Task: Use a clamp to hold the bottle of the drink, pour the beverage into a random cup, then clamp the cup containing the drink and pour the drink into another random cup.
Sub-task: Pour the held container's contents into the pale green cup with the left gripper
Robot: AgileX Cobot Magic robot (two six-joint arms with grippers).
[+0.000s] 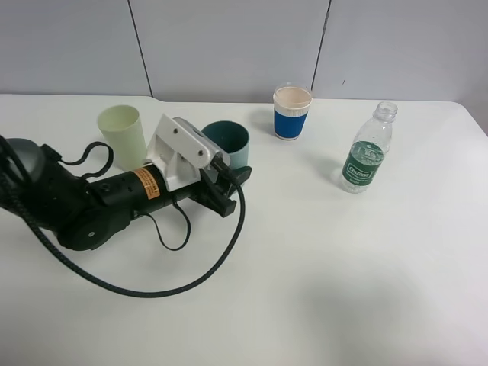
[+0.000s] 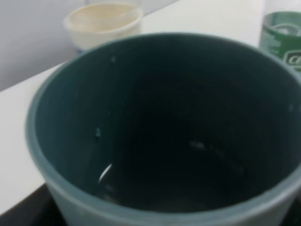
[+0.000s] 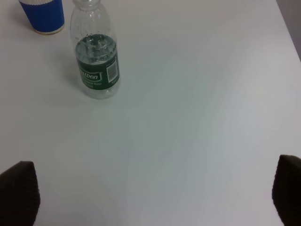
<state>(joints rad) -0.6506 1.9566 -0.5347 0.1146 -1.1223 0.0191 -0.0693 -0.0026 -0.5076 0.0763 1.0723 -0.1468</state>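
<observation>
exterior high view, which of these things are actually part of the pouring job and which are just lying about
Part of the job: left gripper, shut on the teal cup; pale yellow-green cup; water bottle.

Just lying about: white paper cup with a blue band.

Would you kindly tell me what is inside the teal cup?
The teal cup has a dark inside with a few bright glints, perhaps droplets or a little clear liquid. Its near rim covers part of the bottom, so the amount cannot be told.
</observation>
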